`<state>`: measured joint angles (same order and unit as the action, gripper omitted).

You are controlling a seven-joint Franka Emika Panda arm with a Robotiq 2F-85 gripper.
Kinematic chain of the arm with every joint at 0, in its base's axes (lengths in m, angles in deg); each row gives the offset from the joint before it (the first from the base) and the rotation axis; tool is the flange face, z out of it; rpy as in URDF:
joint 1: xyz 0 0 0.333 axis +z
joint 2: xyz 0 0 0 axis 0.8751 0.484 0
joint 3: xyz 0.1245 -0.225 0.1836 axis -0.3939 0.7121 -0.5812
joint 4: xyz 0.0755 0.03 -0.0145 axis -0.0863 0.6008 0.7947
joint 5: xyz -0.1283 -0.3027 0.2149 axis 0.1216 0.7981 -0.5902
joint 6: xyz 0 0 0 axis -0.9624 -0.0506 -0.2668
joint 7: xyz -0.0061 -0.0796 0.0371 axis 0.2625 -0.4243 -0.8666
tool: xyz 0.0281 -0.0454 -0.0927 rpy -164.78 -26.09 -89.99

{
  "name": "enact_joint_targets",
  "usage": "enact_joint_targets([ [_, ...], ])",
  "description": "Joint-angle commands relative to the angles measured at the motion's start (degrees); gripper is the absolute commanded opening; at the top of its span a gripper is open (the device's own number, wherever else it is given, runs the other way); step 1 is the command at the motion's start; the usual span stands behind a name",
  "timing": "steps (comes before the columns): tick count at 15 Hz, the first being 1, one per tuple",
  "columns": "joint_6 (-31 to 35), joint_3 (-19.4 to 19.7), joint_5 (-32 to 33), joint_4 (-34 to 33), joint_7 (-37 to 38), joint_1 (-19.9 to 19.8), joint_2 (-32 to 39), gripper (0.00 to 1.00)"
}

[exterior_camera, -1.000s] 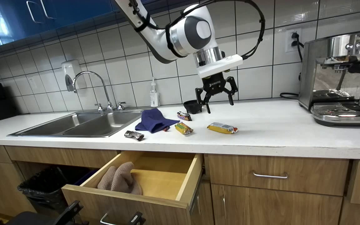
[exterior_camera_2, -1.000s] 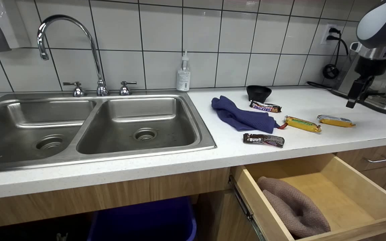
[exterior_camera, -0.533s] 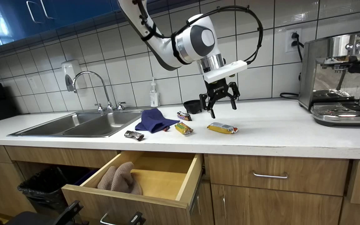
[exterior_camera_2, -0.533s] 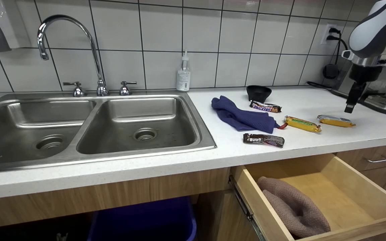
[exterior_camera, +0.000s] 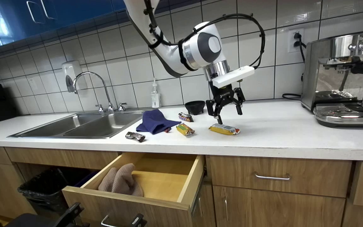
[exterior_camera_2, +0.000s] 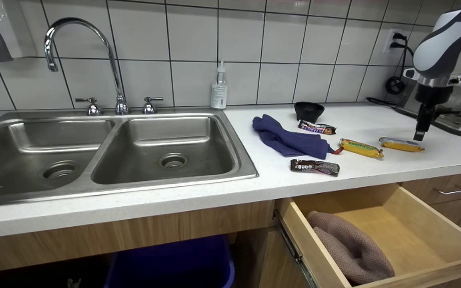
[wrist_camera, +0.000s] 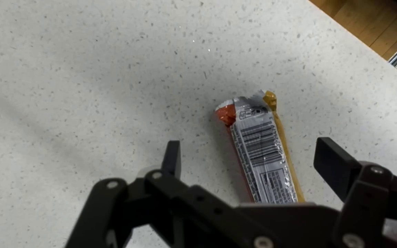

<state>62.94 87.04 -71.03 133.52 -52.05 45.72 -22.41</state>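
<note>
My gripper (exterior_camera: 229, 117) is open and empty, pointing down just above the counter. Nearest to it is a yellow-wrapped bar (exterior_camera: 224, 129) with a silver back and an orange-red end. In the wrist view the bar (wrist_camera: 262, 148) lies between the two spread fingers (wrist_camera: 250, 159), with a gap on each side; its near end is hidden behind the gripper. In an exterior view the visible fingertip (exterior_camera_2: 419, 135) is just behind the bar (exterior_camera_2: 401, 145); I cannot tell if they touch. A yellow-green bar (exterior_camera: 185, 129), a purple-brown bar (exterior_camera: 185, 117) and a dark brown bar (exterior_camera: 135, 136) lie nearby.
A blue cloth (exterior_camera: 156, 121) partly covers a red-ended item. A black bowl (exterior_camera: 194, 107) stands by the wall. The sink (exterior_camera_2: 242, 164) and coffee machine (exterior_camera: 310, 78) flank the area. Below, an open drawer (exterior_camera: 169, 181) holds a brownish-pink cloth (exterior_camera: 121, 179).
My gripper has come down steadily toward the yellow-wrapped bar and shifted a little to one side. Its fingers have stayed open. The bars, cloths, bowl and drawer have not moved.
</note>
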Motion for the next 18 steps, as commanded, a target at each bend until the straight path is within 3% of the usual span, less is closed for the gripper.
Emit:
enact_joint_targets([
  [1, -2.3, -1.7, 2.0, -2.7, -3.7, -1.7, 1.5, 1.00],
  [18, -5.2, -3.1, 2.4, -6.0, -8.0, -1.1, 5.2, 1.00],
])
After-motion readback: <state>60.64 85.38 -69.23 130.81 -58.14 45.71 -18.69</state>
